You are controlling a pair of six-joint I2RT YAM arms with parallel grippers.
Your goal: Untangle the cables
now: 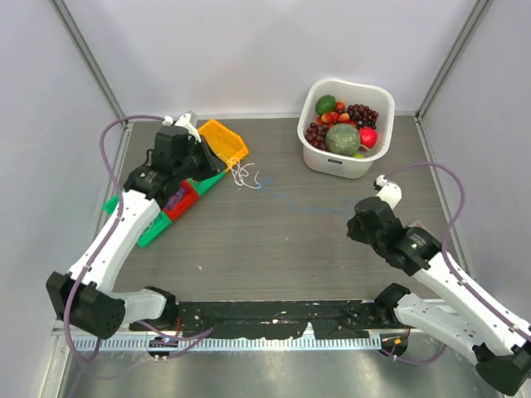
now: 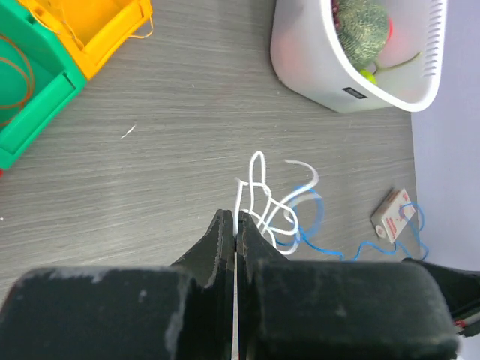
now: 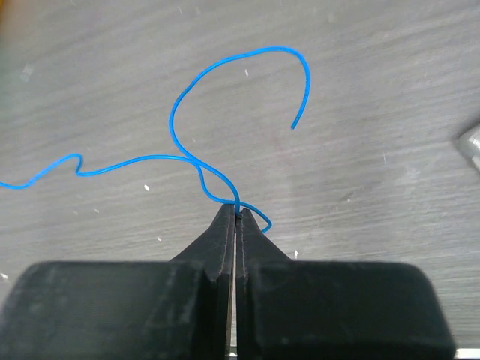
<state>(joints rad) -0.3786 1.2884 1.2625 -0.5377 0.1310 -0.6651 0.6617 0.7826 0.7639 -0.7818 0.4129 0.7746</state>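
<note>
A white cable [image 2: 262,199] hangs looped in the air, tangled with a thin blue cable [image 2: 315,225]. My left gripper [image 2: 237,219] is shut on a strand of the white cable. In the top view the white loops [image 1: 243,174] sit by the orange bin, and the blue cable [image 1: 303,205] runs right across the table. My right gripper [image 3: 236,214] is shut on the blue cable [image 3: 187,97] near its free end, well above the table. The left gripper [image 1: 217,166] is at the far left, the right gripper [image 1: 355,217] at the right.
An orange bin [image 1: 222,141], a green bin [image 1: 158,220] and a red bin [image 1: 178,201] stand at the far left. A white basket [image 1: 344,162] of fruit stands at the back right. A small white box [image 2: 391,215] lies by the blue cable.
</note>
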